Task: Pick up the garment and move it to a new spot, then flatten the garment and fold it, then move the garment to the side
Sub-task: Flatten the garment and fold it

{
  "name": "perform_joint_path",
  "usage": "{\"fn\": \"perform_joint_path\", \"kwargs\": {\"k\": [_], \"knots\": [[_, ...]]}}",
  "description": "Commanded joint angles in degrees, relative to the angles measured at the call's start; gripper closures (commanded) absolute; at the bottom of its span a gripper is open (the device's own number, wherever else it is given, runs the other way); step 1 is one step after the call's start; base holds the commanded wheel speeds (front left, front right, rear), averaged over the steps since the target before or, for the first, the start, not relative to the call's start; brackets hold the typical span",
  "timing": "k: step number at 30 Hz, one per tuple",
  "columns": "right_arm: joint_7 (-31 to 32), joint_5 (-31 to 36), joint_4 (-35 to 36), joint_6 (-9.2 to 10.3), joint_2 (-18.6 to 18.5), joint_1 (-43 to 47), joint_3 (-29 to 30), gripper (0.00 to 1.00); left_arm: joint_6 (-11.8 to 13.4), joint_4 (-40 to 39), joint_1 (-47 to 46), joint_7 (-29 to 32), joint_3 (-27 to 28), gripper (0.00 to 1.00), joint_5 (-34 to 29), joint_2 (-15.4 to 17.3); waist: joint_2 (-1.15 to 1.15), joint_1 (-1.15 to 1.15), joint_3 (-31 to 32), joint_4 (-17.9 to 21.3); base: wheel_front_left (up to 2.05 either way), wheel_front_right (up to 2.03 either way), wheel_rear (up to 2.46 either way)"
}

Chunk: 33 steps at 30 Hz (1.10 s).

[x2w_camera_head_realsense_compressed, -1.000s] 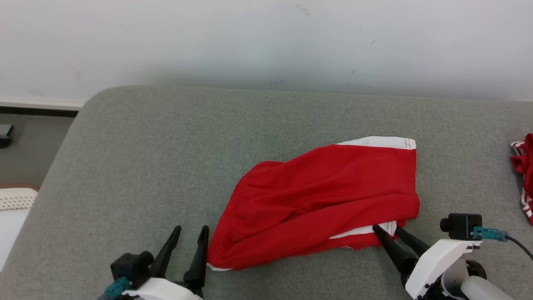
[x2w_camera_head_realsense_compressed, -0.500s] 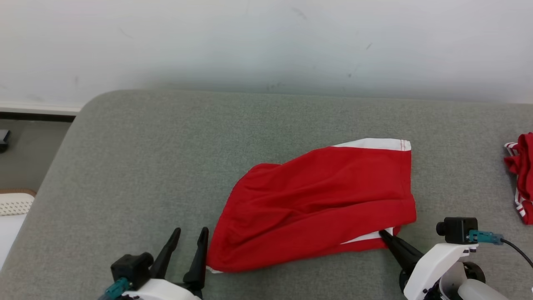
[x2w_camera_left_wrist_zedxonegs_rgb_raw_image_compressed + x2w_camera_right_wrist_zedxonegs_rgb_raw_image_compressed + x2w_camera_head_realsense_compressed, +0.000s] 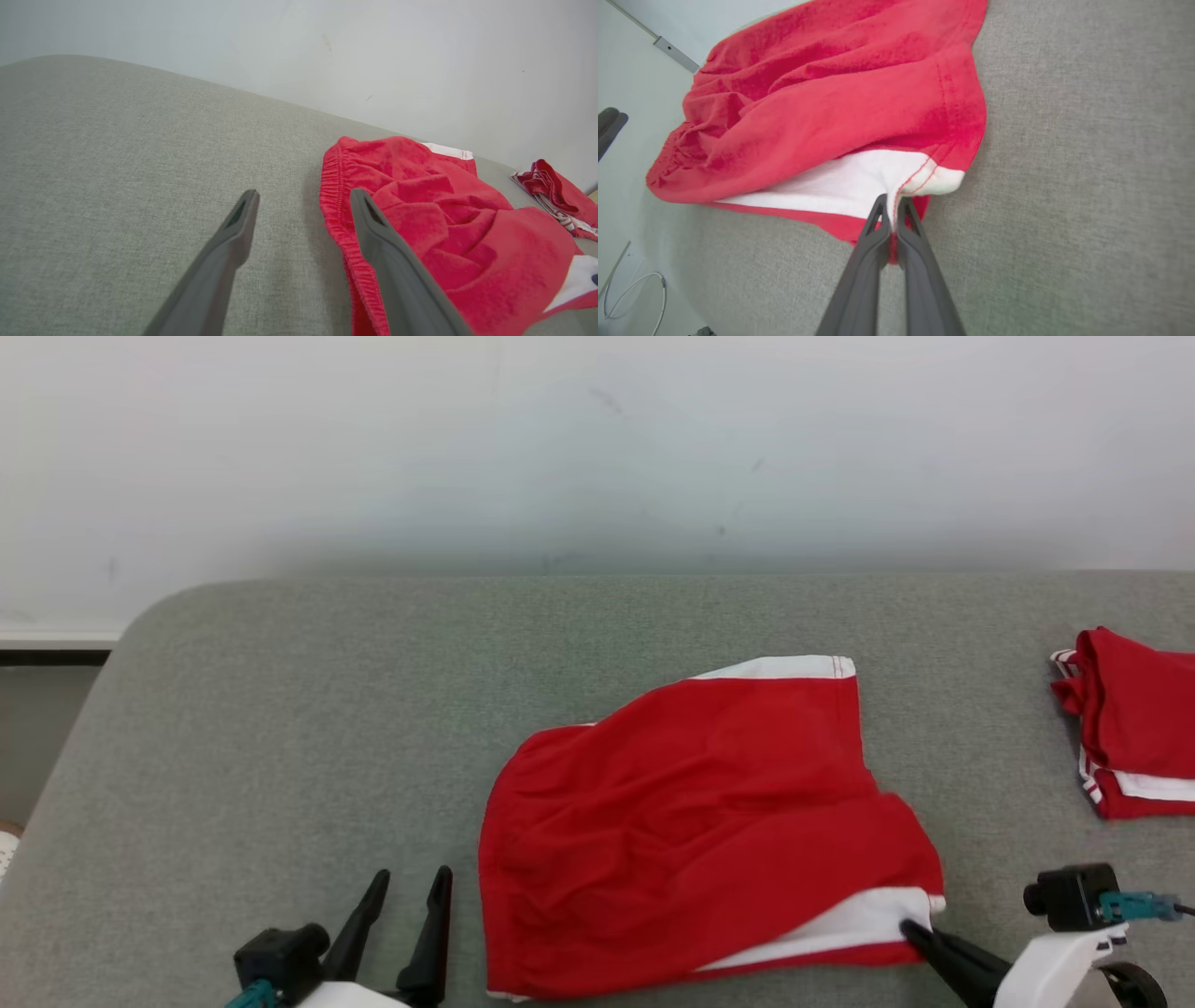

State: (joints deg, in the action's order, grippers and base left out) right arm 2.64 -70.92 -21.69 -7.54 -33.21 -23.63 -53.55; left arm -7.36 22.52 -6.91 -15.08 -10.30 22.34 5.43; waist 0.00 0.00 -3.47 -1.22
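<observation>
The red shorts (image 3: 691,821) lie rumpled on the grey pad (image 3: 280,728), toward its front edge. The right gripper (image 3: 910,931) pinches their white hem; the left gripper (image 3: 412,875) stands spread, empty. Flattening, folding, side placement appear outstanding.

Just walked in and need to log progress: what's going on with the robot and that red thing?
The robot is working on a pair of red shorts lying rumpled on the grey cushion. Its right claw is shut on the white-trimmed hem corner nearest it. The left claw is open, beside the waistband end. A second red garment lies off to the right.
</observation>
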Motion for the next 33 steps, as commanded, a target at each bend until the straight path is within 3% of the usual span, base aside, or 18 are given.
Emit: {"fn": "perform_joint_path", "kwargs": {"k": [1,6,7,8,9,15,23,27,33], "knots": [[0.59,0.36,0.65,0.12,-0.92,1.15,0.00,0.98,0.06,-0.02,0.40,-0.06,0.09,0.00,0.00,0.20,0.00,0.00,0.08,0.34,0.00,0.00,0.00],[3.60,0.64,2.10,0.12,-2.76,4.08,1.17,0.93,0.03,0.15,0.34,-0.06,0.13,0.00,-0.01,0.21,0.00,0.00,0.19,0.90,0.00,0.00,0.00],[3.92,1.06,2.08,0.12,-2.73,4.52,1.37,0.85,0.03,0.21,0.31,-0.07,0.10,0.00,0.02,0.24,0.00,0.00,0.23,0.97,0.00,0.00,0.00],[4.11,1.44,1.92,0.12,-2.55,4.79,1.73,0.58,0.02,0.29,0.29,-0.07,0.06,0.00,0.06,0.26,0.00,0.00,0.28,1.04,0.00,0.00,0.00],[4.06,1.96,1.68,0.12,-2.22,5.11,2.13,0.00,0.01,0.38,0.29,-0.06,0.04,0.00,0.11,0.30,0.00,0.00,0.37,1.10,0.00,0.00,0.00],[2.88,5.20,0.13,0.12,-0.16,6.78,5.10,0.00,-0.02,0.55,0.53,-0.06,-0.02,0.00,0.31,0.58,0.00,0.00,1.38,1.62,0.00,0.00,0.00],[1.09,9.31,2.57,0.12,-0.76,9.44,12.43,0.00,0.10,-0.53,1.44,0.04,0.17,0.00,-0.01,1.44,0.00,0.00,2.90,2.50,0.00,0.00,0.00],[-3.85,14.11,4.29,0.12,0.65,10.76,18.49,0.00,0.21,-1.66,1.91,1.19,-0.18,0.00,0.47,1.81,0.00,0.00,3.38,3.05,0.00,0.00,0.00],[-11.67,22.26,5.63,0.12,5.64,13.73,27.29,0.00,0.67,-4.08,1.97,2.22,-0.32,0.00,0.51,2.26,0.00,0.00,4.21,4.00,0.00,0.00,0.00]]}}
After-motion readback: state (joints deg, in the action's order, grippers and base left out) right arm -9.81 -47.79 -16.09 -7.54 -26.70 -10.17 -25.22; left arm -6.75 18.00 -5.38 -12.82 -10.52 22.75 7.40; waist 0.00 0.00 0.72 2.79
